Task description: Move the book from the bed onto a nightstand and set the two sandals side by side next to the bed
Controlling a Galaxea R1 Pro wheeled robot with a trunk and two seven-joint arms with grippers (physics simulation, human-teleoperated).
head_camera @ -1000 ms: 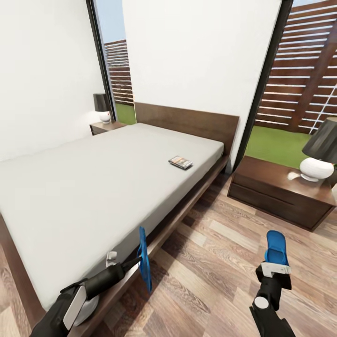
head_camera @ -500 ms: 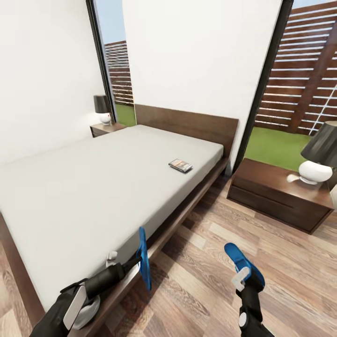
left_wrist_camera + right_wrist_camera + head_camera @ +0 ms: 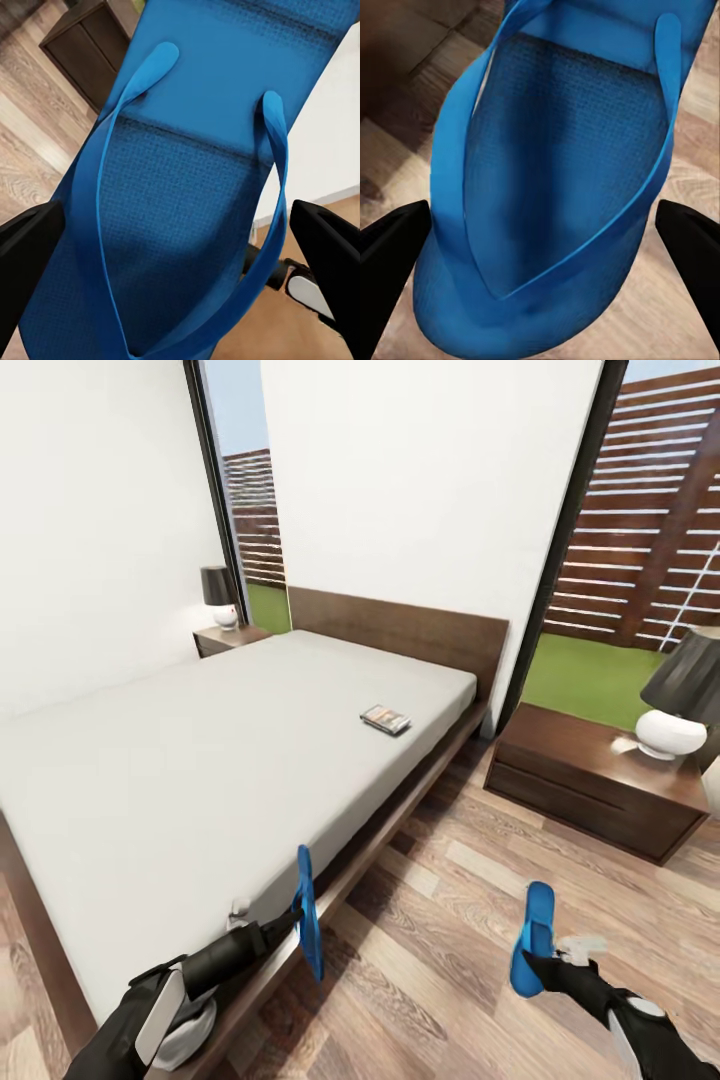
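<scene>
White walls (image 3: 420, 480), wood-plank floor (image 3: 450, 920), black-framed windows (image 3: 640, 560) (slatted fence, grass outside), two black-shaded lamps (image 3: 675, 705).

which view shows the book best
The head view: the book lies whole on the bed near its right edge. The wrist views are close-ups of blue sandals, with nothing to be made out of the book.

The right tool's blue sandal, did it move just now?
Yes. The sandal dropped and tipped edge-up, now lower than before, in the right tool.

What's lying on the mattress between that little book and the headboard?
Nothing: in the head view, only bare mattress lies between the book and the headboard.
</scene>
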